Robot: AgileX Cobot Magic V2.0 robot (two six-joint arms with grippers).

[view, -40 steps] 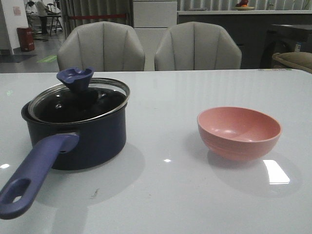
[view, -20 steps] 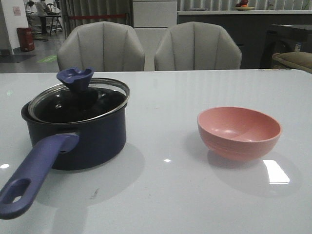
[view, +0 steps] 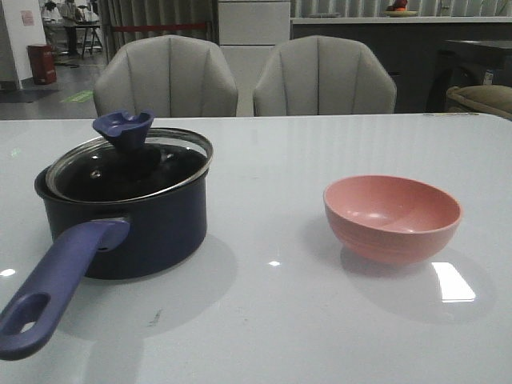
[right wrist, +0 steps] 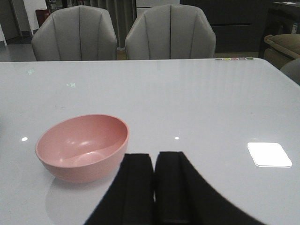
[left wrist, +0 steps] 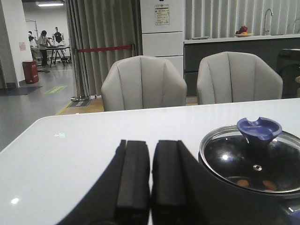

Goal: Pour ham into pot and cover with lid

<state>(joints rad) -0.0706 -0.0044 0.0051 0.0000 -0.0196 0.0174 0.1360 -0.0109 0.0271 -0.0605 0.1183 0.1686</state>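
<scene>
Ham under lid in pot, beside closed left tool

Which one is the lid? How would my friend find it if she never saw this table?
Start at the big white table and look to its left side, where a dark navy pot with a long purple-blue handle stands. The lid sits on top of that pot. It is round clear glass with a metal rim and a dark blue flared knob, unlike the open pink bowl on the right.

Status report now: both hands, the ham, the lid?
Left hand and right hand shut, empty. Ham in pot, lid on. Pink bowl empty.
</scene>
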